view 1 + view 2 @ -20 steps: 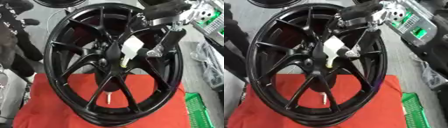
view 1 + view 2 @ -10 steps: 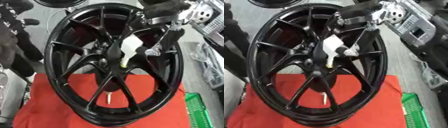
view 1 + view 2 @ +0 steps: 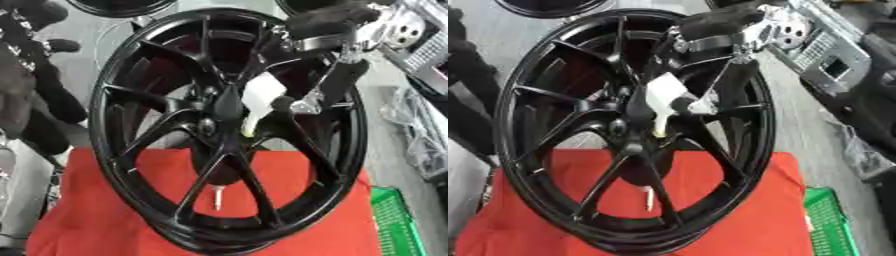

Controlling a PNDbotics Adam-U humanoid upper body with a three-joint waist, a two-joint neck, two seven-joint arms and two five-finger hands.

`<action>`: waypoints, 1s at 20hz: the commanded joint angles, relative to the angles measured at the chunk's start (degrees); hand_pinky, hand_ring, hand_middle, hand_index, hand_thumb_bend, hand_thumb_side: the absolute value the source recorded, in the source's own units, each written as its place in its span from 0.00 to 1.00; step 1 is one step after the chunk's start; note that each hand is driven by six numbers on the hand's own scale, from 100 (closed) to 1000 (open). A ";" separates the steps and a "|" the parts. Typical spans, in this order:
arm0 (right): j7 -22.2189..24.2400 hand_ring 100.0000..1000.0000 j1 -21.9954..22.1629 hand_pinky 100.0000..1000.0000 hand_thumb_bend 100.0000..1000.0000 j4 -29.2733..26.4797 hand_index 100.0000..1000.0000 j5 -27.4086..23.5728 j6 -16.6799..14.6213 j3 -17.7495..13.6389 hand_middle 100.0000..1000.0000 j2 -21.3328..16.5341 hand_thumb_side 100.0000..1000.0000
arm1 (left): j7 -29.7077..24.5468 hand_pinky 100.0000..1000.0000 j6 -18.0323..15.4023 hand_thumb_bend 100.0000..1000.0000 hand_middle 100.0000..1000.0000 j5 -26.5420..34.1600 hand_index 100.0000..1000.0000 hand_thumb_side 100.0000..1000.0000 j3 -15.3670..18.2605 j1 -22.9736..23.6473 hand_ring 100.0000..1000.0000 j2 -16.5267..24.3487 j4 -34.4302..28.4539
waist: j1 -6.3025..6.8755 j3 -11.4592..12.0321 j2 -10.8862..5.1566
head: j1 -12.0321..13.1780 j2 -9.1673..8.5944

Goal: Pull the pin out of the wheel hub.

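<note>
Above the red cloth (image 3: 87, 220), left eye view: wheel hub (image 3: 226, 111) stands upright; right hand (image 3: 302, 97), fingers curled, grips the white pin (image 3: 259, 97), its long axis running down toward the hub; right eye view: same hold; left hand at the left edge of the left eye view.

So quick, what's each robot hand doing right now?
Left robot hand: open at the left edge of view, holding nothing.
Right robot hand: at the wheel hub, fingers on a white pin.

You had nothing legible before you: no text, brand, number or sign could be read on the black wheel (image 3: 229, 130), the red cloth (image 3: 105, 220) beneath it or the green crate (image 3: 398, 222).
</note>
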 commanded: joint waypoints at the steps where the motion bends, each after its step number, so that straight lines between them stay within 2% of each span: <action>1: 0.36 0.73 -0.45 0.82 0.06 -0.10 0.76 0.53 -0.16 -0.47 0.58 -0.85 0.19 | -0.22 0.58 -0.06 0.00 0.56 0.18 0.64 0.66 0.32 -0.92 0.77 0.17 -0.79 | 0.14 0.04 -0.88 | -0.23 -0.75; 7: 0.48 0.72 -0.36 0.81 0.11 -0.11 0.75 0.78 -0.43 -0.40 0.56 -0.66 0.19 | -0.24 0.58 -0.06 0.00 0.56 0.22 0.64 0.66 0.30 -0.98 0.77 0.13 -0.80 | 0.13 0.07 -0.90 | -0.32 -1.05; 14: 0.14 0.69 -0.05 0.80 0.15 0.01 0.71 1.62 -0.56 -0.32 0.50 -0.43 0.18 | -0.29 0.58 -0.01 0.00 0.56 0.22 0.64 0.66 0.25 -1.02 0.77 0.14 -0.80 | 0.16 0.07 -0.89 | -0.46 -1.11; 20: -3.39 0.51 -0.15 0.72 0.09 -0.30 0.49 2.49 0.91 -0.99 0.31 -0.75 0.21 | -0.18 0.58 -0.07 0.00 0.56 0.18 0.64 0.66 0.42 -0.90 0.77 0.15 -0.77 | 0.13 -0.04 -1.03 | -0.53 -0.99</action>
